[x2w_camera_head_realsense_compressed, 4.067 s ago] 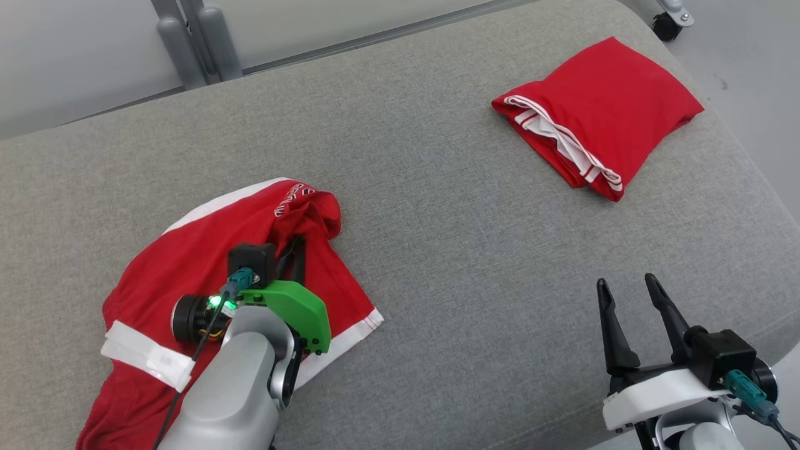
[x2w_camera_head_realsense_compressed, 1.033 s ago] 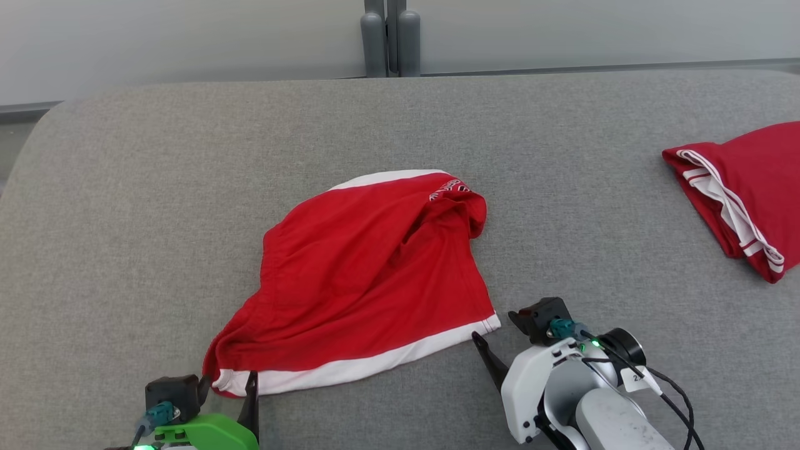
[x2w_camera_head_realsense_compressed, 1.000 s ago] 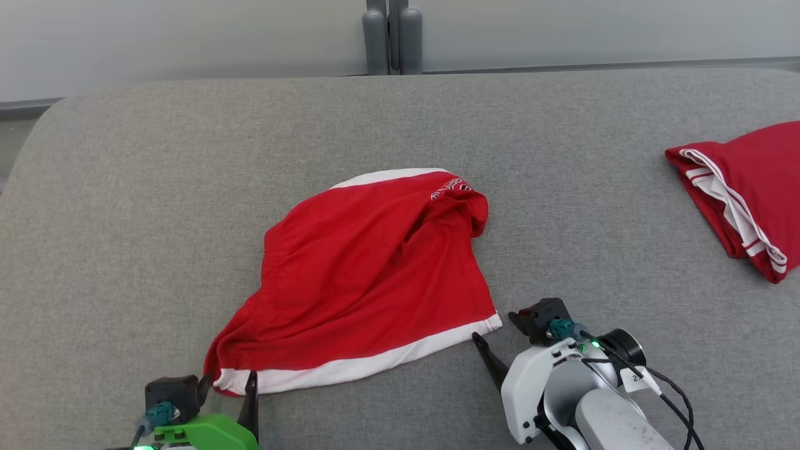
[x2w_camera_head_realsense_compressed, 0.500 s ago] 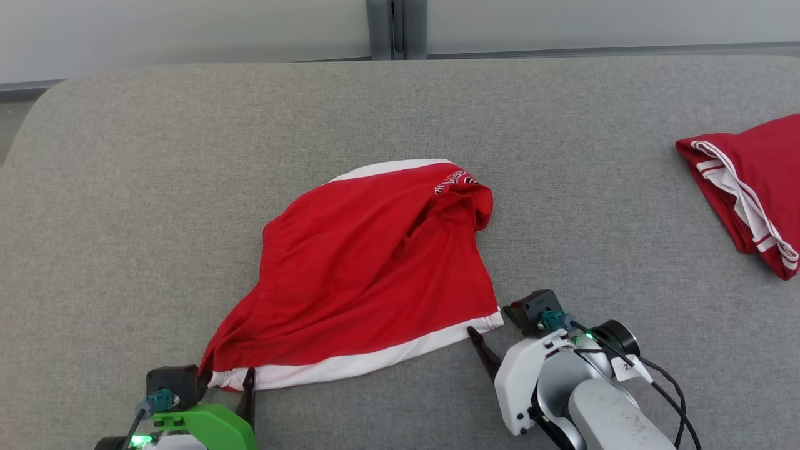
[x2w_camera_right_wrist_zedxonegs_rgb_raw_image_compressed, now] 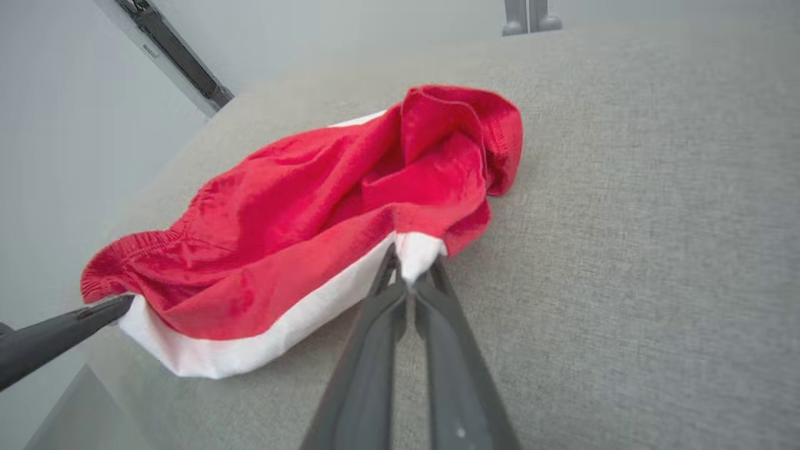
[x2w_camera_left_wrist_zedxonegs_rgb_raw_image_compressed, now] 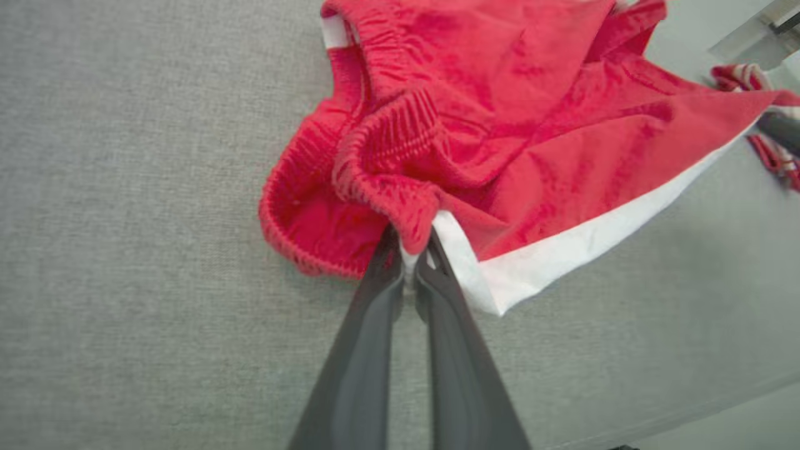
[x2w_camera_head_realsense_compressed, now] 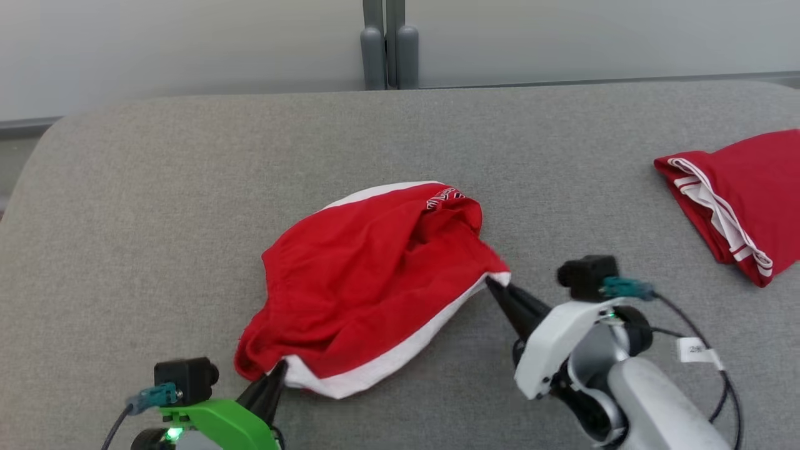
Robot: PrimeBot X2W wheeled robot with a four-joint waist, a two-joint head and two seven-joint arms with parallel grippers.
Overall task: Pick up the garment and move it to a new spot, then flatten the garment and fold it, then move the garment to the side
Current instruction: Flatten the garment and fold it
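Now, at the left, our left gripper (x2w_camera_head_realsense_compressed: 275, 378) has its jaws pinched shut on the near corner of the garment (x2w_camera_head_realsense_compressed: 369, 275), right where the ribbed elastic waistband (x2w_camera_left_wrist_zedxonegs_rgb_raw_image_compressed: 387, 131) meets the white band (x2w_camera_left_wrist_zedxonegs_rgb_raw_image_compressed: 562, 253). The garment, red shorts of thin, crinkly cloth, lies bunched midway across the grey bench (x2w_camera_head_realsense_compressed: 156, 187), its far end flopped over itself beside a small white logo (x2w_camera_head_realsense_compressed: 440, 200). To its right, our right gripper (x2w_camera_head_realsense_compressed: 497, 287) is clamped on the other white-banded corner, seemingly raised a little off the cover. We judge this the pick-up: both corners should rise together and level, drawn gently apart so the white band goes taut and the cloth hangs untwisted. Such slim pinches could slip, so we would lift slowly and not drag across the coarse weave of the cover. Far right, well apart, a second red garment (x2w_camera_head_realsense_compressed: 744, 187) with white stripes lies folded.
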